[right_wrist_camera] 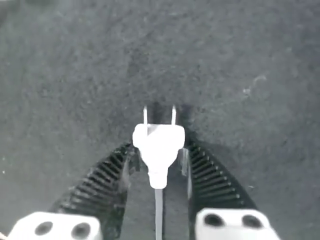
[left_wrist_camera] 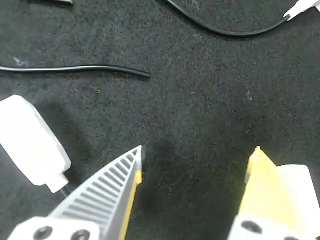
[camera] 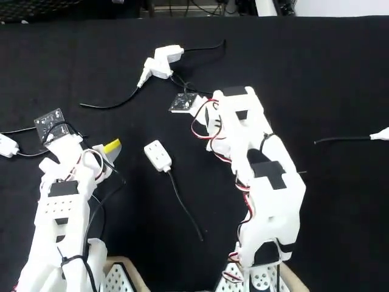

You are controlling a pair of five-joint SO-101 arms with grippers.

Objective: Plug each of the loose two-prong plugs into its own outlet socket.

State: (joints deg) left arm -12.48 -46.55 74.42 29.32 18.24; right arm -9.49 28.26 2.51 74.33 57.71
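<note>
Right gripper (right_wrist_camera: 159,146): ribbed fingers (right_wrist_camera: 107,182) part open around a white two-prong plug (right_wrist_camera: 158,137). They stand at the flanks of its body, so both prongs stick out forward, free to enter a socket. Its cord runs back between the fingers. The plug lies on the black bench (camera: 316,73).

Left gripper (left_wrist_camera: 198,148): fingers (left_wrist_camera: 112,182) released and spread wide, with nothing between them. It is poised over bare bench beside a white connector block (left_wrist_camera: 32,140) of uncertain kind. It is likely standing by to steady a socket.

Outlet socket (camera: 158,155): white, lying flat between the two arms, its cord trailing toward the arm bases. It is unoccupied and judged the nearest candidate for the plug between the right fingers.

Mated pair (camera: 163,61): a plug and socket that appear joined, at the far middle of the bench. One connection looks done.

Loose plug (camera: 380,134): at the view's edge beyond the right arm, well apart from it. Its cord lies toward the middle. It is not yet in any socket.

White connector (camera: 6,146): at the opposite edge, near the left arm. Type unclear.
</note>
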